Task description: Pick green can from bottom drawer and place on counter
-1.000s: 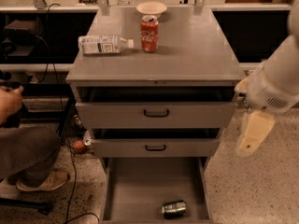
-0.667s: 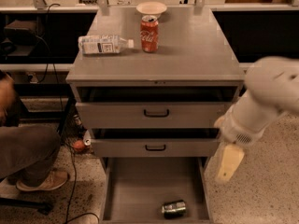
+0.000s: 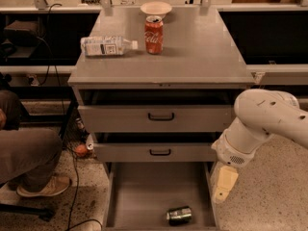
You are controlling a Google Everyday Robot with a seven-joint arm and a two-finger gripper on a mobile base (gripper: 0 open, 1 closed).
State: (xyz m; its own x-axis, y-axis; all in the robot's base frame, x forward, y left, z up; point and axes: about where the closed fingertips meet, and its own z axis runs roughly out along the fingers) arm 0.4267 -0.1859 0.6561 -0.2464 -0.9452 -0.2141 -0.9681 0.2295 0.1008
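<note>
A: What moved in the last second?

B: The arm point(image 3: 262, 121) has dropped. 1 second ago the gripper point(image 3: 222, 189) hung beside the upper drawers; now it sits low, just outside the right wall of the bottom drawer point(image 3: 144, 186), pointing down.

A: Spread or pressed together?

B: I cannot tell from here. It carries nothing, that much is plain.

A: And the green can point(image 3: 179, 215)?

B: It has not shifted. It lies on its side on the drawer floor, near the front and toward the right, apart from the gripper.

A: So what does the drop mean?

B: I'd judge the reach is under way and the grasp not yet begun. The gripper is at about the right height but on the wrong side of the wall, so it likely has to come over that wall and inward.

A: Anything else in the way?

B: The 2 drawers above are slightly ajar; the middle drawer point(image 3: 160, 152) overhangs the back of the open one, but the can lies forward of it. On the counter point(image 3: 192, 52) there is a red can point(image 3: 154, 34), a bottle point(image 3: 106, 45) lying on its side and a bowl point(image 3: 156, 7), all toward the back and left. A seated person's leg point(image 3: 29, 150) is at the left, well apart from the arm
</note>
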